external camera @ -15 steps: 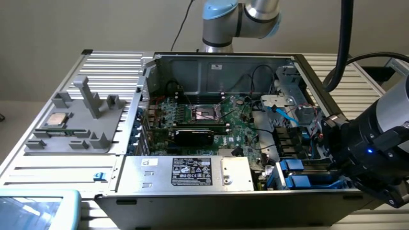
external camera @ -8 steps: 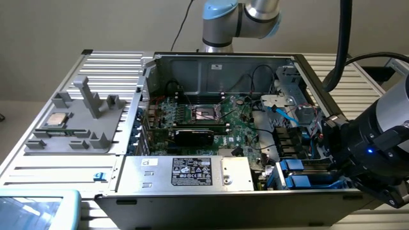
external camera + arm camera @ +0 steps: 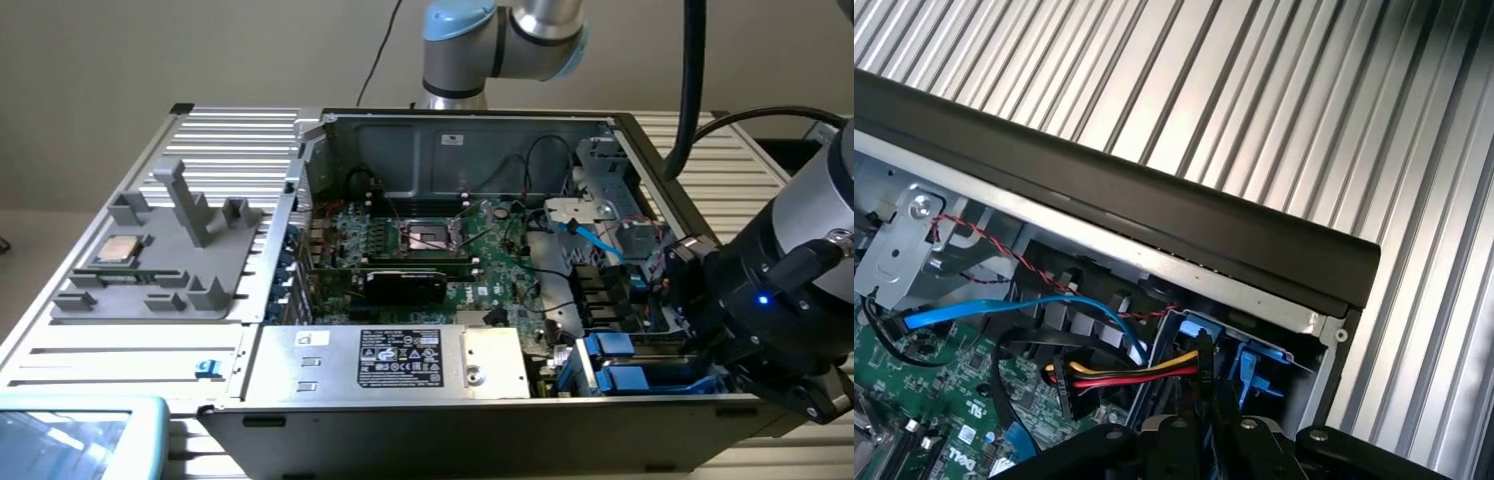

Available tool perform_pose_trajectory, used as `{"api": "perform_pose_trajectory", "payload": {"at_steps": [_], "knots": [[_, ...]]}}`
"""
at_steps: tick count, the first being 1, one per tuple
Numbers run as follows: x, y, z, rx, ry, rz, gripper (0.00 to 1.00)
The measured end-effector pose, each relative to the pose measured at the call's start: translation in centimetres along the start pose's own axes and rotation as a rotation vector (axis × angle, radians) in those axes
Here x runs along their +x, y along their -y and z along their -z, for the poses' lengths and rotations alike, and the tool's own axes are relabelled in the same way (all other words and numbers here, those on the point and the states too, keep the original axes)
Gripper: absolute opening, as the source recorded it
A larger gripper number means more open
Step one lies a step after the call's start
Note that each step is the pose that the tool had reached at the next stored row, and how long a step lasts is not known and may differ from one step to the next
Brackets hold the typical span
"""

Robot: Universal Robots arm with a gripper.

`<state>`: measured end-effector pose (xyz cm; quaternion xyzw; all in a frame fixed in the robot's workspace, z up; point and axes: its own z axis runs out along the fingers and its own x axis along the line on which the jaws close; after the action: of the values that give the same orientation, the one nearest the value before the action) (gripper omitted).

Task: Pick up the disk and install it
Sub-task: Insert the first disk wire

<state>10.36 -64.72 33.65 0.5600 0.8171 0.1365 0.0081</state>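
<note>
- Our gripper (image 3: 1206, 425) hangs over the corner of the case (image 3: 441, 425) at the exterior view's right, just above the drive bay.
- It is open only a little; we cannot tell whether it has hold of anything.
- The disk (image 3: 1259, 370), seen by its blue carrier, sits in that bay right under the gripper; its metal face is hidden.
- A yellow, red and black cable (image 3: 1144, 375) reaches the bay.
- A blue cable (image 3: 1014, 310) arcs over the board (image 3: 441, 250).
- At the exterior view's left, a chip (image 3: 122, 247) lies on a grey tray (image 3: 147, 300) beside the case.

The bent arm (image 3: 787, 290) holds its gripper (image 3: 1204, 405) low.
</note>
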Motion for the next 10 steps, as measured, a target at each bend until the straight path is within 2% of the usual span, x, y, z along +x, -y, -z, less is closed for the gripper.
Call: {"api": "perform_pose_trajectory", "payload": {"at_steps": [3,5,6,10], "knots": [[0.34,-0.14,-0.09,0.0316,0.03,0.003,0.16],[0.6,-0.23,-0.14,0.054,0.0388,0.002,0.16],[0.64,-0.24,-0.15,0.0573,0.0401,0.002,0.16],[0.69,-0.26,-0.17,0.0581,0.0396,0.002,0.16]]}}
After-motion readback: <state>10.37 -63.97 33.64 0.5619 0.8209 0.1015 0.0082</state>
